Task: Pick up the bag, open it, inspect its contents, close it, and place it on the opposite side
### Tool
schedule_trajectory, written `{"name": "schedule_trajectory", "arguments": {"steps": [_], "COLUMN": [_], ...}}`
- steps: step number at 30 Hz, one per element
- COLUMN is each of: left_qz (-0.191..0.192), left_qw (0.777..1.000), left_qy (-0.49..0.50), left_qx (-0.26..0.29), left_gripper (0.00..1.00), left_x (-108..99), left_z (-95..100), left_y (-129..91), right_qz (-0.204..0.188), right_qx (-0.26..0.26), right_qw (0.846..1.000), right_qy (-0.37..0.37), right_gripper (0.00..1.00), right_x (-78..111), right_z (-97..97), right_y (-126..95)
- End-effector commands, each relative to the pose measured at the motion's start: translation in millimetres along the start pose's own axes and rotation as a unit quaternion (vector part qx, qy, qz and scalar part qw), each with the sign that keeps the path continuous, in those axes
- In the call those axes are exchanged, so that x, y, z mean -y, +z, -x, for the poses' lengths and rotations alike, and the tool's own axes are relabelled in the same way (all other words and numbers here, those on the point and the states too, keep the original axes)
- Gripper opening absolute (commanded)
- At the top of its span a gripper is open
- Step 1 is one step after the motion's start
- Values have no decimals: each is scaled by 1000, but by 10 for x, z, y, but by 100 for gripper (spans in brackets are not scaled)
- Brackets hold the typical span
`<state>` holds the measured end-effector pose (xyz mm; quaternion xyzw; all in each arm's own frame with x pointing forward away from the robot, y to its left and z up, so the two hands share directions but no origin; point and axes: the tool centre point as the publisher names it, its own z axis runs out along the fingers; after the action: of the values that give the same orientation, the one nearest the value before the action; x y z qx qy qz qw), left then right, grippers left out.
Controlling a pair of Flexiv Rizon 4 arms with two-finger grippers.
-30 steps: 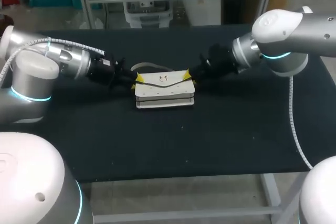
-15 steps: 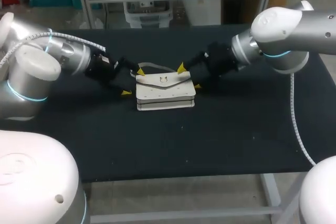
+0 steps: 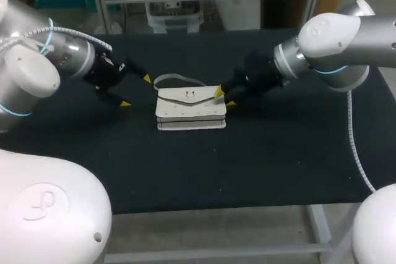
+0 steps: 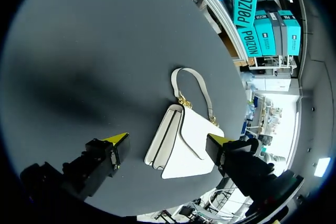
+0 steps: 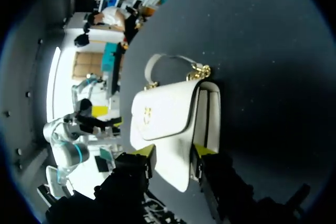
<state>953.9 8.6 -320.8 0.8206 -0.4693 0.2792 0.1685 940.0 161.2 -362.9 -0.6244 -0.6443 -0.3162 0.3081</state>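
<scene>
Bag [image 3: 189, 108] still flat on the counter [image 3: 278, 153]; left fingers [image 3: 146, 79] backed off leftward, spread apart, right fingers [image 3: 218, 93] closed in and now pinch its right end.

The left gripper [image 3: 136, 91] has opened and backed away from the bag [image 3: 189, 108], while the right gripper [image 3: 224, 97] has reclosed on it.
</scene>
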Motion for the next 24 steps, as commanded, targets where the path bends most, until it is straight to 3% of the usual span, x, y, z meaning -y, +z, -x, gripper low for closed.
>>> {"name": "schedule_trajectory", "arguments": {"steps": [1, 9, 10, 12, 17, 24], "left_qz": [-5, -10, -8, -2, 7, 11], "left_qw": [1000, 999, 999, 999, 996, 982], "left_qy": [-10, -27, -25, -10, 30, 94], "left_qx": [21, 31, 35, 45, 85, 163], "left_gripper": [100, 100, 100, 100, 100, 100], "left_x": [37, 137, 153, 176, 252, 410], "left_z": [40, 127, 135, 148, 173, 235], "left_y": [-93, -108, -108, -114, -186, -352], "right_qz": [-10, -12, -11, -8, -7, 9], "right_qx": [0, 4, 3, 4, 17, 36], "right_qw": [1000, 1000, 1000, 1000, 1000, 999], "right_qy": [6, 16, 17, 18, 2, 1], "right_gripper": [41, 36, 30, 0, 0, 0], "right_x": [-67, -60, -65, -77, -144, -296], "right_z": [48, 91, 98, 99, 116, 279], "right_y": [107, 160, 159, 154, 78, -297]}}
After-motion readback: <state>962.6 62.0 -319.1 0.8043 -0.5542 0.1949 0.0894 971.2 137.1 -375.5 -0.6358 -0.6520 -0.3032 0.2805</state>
